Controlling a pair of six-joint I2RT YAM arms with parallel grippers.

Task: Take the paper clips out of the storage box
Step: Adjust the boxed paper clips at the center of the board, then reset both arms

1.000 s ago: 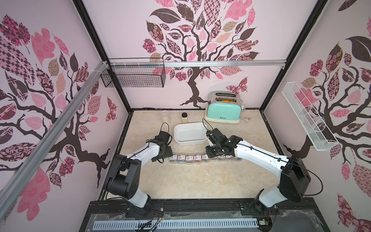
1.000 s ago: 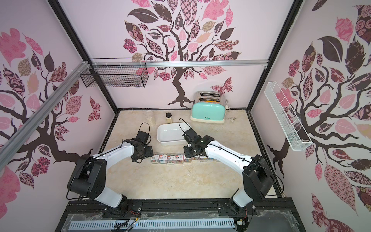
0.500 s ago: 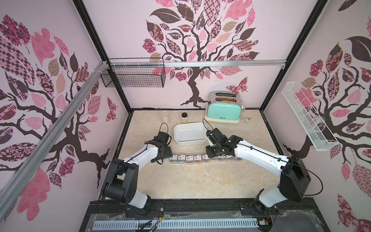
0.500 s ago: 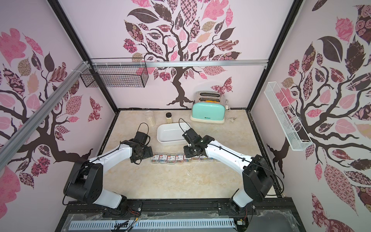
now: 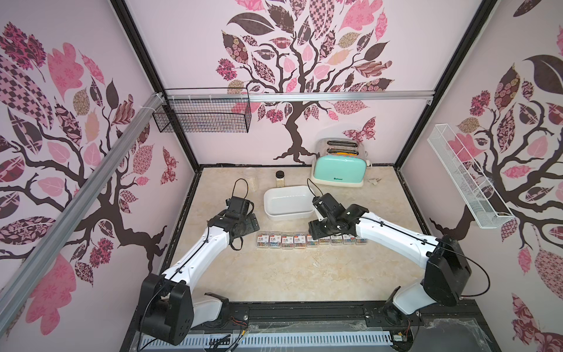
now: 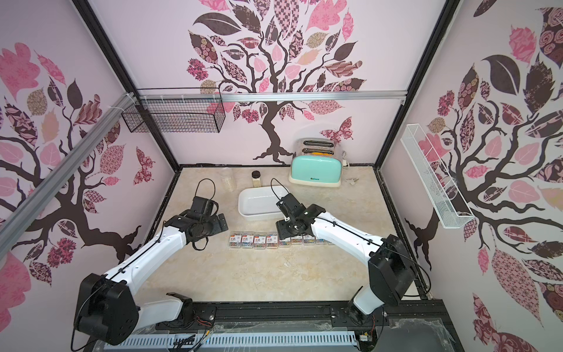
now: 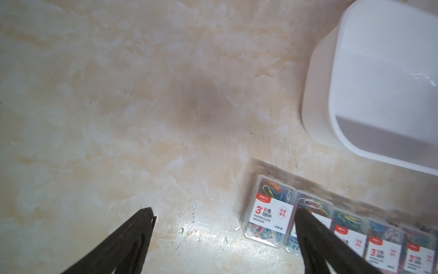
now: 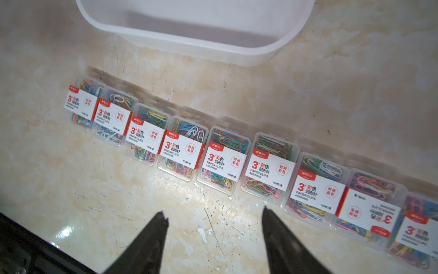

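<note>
The white storage box (image 5: 288,213) stands mid-table with nothing showing inside it (image 8: 213,51). Several paper clips cases (image 5: 304,240) lie in one row on the table in front of it, clear with white and red labels (image 8: 222,156). My left gripper (image 7: 224,212) hangs open at the row's left end (image 5: 248,227). One finger (image 7: 315,237) overlaps the second case, and the end case (image 7: 267,211) lies between the jaws, untouched. My right gripper (image 8: 214,211) is open over bare table beside the row's right half (image 5: 320,231), holding nothing.
A mint-green toaster (image 5: 339,170) stands at the back right. A small black-lidded jar (image 5: 280,178) and a clear cup (image 5: 251,179) stand behind the box. A black wire basket (image 5: 202,117) and a white wire rack (image 5: 466,179) hang on the walls.
My right gripper's jaws have gone from shut to open. The left jaws have spread a little wider. The left gripper has risen, while the right arm stays almost where it was; the cases and box have not moved.
</note>
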